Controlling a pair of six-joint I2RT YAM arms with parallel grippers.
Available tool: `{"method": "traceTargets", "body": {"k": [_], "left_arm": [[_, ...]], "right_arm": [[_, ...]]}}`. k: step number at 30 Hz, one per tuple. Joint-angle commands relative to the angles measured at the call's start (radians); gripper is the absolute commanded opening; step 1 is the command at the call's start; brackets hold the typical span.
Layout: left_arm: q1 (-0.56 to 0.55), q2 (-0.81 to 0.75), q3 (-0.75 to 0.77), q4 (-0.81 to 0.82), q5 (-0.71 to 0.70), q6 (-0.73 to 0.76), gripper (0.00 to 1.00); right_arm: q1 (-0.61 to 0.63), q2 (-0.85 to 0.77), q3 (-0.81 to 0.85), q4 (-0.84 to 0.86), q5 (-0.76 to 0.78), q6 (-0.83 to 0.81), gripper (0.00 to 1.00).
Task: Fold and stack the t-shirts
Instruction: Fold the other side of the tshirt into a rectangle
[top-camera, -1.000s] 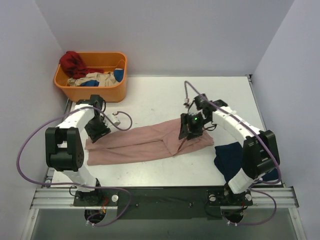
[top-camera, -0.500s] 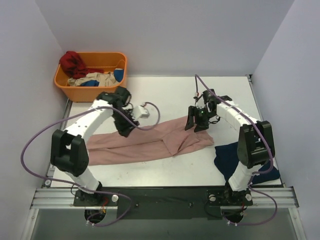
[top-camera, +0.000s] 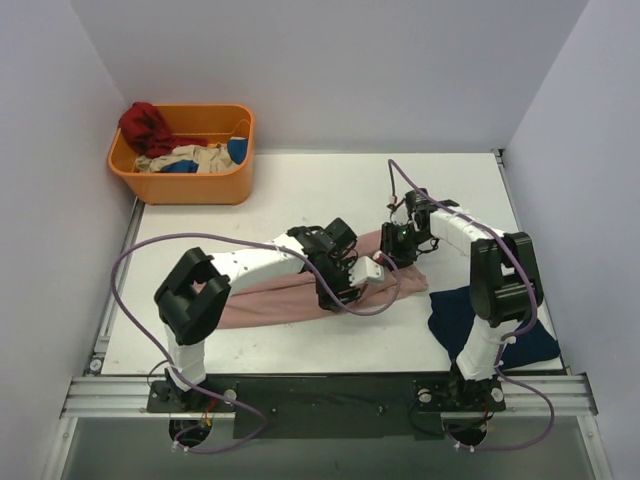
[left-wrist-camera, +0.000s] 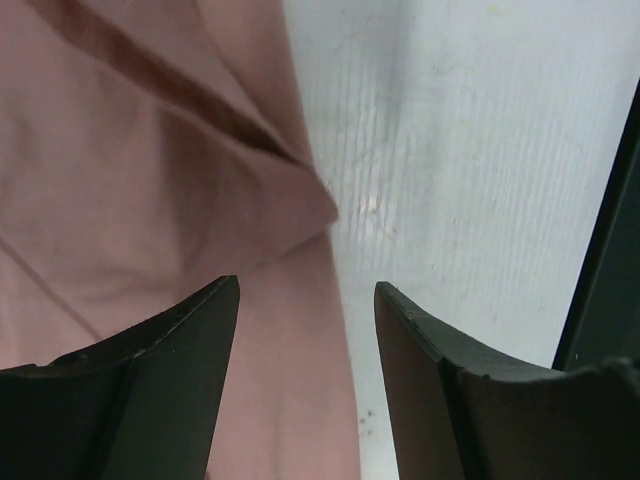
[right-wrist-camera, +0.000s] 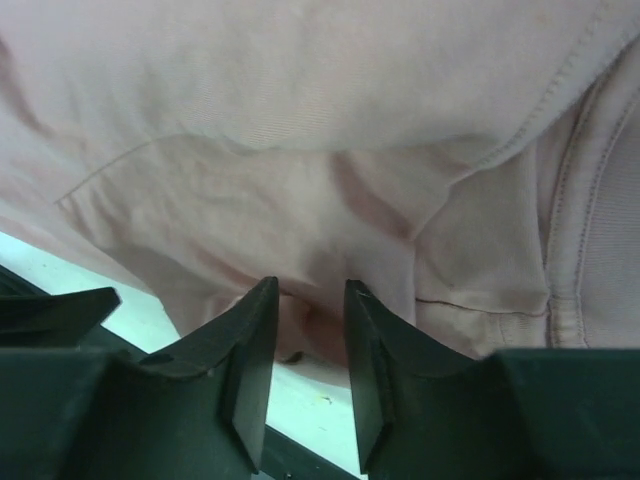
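Soft matt cloth shirt (right-wrist-camera: 300, 150) on seemingly ribbed table (left-wrist-camera: 480, 150).

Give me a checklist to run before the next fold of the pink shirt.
1. The left fingers are open above the pink shirt, at its edge: ok.
2. The right fingers grip cloth: cannot tell; they stand close together, with pink cloth at the gap.
3. The pink shirt lies flat: not ok, creased and bunched in the middle.
4. The navy shirt is folded: ok, a flat, neat shape.
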Motion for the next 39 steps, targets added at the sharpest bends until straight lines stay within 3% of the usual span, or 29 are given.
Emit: {"method": "traceTargets", "body": {"k": [1,9,11,14,17,25,33,37,39], "left_arm": [[-0.071,0.059,0.048,0.155,0.010,-0.070,0.67],[-0.100,0.114,0.046,0.206,-0.152,-0.092,0.62],[-0.099,0.105,0.037,0.203,-0.188,-0.095,0.54],[-0.096,0.099,0.028,0.224,-0.224,-0.099,0.23],[-0.090,0.096,0.052,0.194,-0.208,-0.111,0.00],[0.007,0.100,0.097,0.154,-0.114,-0.136,0.00],[0.012,0.123,0.052,0.192,-0.112,-0.118,0.00],[0.012,0.124,0.034,0.226,-0.172,-0.127,0.14],[0.012,0.123,0.042,0.231,-0.188,-0.125,0.19]], "right_arm": [[-0.030,-0.033,-0.039,-0.008,0.015,-0.015,0.31],[-0.040,-0.028,-0.060,0.001,-0.025,-0.027,0.35],[-0.038,-0.031,-0.070,0.015,-0.027,-0.025,0.33],[-0.038,-0.014,-0.068,0.018,-0.033,-0.019,0.18],[-0.038,-0.011,-0.062,0.020,-0.042,-0.012,0.01],[-0.060,0.004,-0.031,0.037,0.022,0.033,0.00],[-0.058,0.041,-0.008,0.061,0.051,0.050,0.00],[-0.058,0.047,0.009,0.069,0.064,0.044,0.00],[-0.058,0.049,0.022,0.073,0.068,0.045,0.10]]}}
